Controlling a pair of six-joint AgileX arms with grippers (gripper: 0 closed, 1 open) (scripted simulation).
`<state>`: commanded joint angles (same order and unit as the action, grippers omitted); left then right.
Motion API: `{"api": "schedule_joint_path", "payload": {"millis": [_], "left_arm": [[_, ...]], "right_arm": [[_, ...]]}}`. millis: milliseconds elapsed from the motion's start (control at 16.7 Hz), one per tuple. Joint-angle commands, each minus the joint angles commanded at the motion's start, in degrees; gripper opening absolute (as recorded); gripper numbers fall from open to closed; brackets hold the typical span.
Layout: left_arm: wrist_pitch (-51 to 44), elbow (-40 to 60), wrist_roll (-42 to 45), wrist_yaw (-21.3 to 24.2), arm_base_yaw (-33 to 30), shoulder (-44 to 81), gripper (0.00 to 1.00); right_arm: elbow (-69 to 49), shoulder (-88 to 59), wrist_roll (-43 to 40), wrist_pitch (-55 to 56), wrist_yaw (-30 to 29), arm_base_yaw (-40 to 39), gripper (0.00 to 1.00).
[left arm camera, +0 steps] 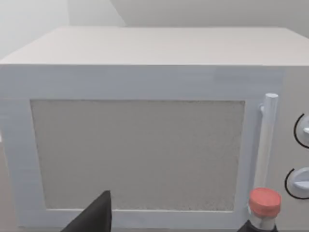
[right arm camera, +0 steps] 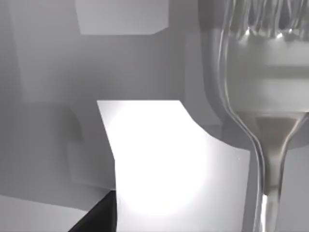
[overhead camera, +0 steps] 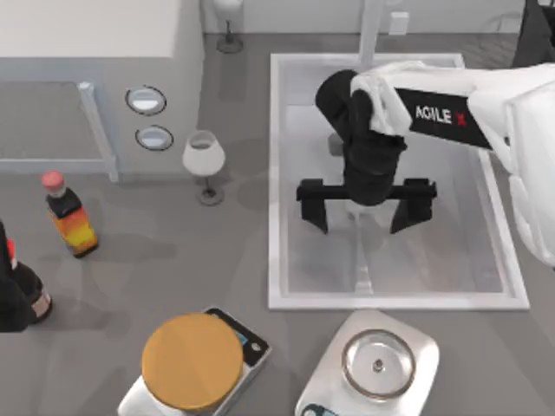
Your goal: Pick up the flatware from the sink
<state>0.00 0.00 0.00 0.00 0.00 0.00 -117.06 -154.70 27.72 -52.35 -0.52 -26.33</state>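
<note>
Right pincer [overhead camera: 363, 211] hangs wide open inside the sink [overhead camera: 286, 295], fingers straddling the fork [right arm camera: 270, 145] below.

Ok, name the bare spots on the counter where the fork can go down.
Widest bare patch: counter between the sauce bottle, the wine glass and the sink rim. A narrower strip runs before the sink, above the two scales. The sink itself is crowded: right gripper open over the fork. Left gripper sits at the left edge.
</note>
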Motion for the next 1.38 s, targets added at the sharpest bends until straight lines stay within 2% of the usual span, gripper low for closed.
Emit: {"api": "schedule_joint_path", "payload": {"millis": [600,1080,1380], "left_arm": [[0.0,0.0,0.0,0.0,0.0,0.0,1.0],[0.0,0.0,0.0,0.0,0.0,0.0,1.0],[0.0,0.0,0.0,0.0,0.0,0.0,1.0]], "right_arm": [[0.0,0.0,0.0,0.0,0.0,0.0,0.02],[0.0,0.0,0.0,0.0,0.0,0.0,0.0],[-4.29,3.19,-0.68,-5.02,-1.05,0.17,0.0]]}}
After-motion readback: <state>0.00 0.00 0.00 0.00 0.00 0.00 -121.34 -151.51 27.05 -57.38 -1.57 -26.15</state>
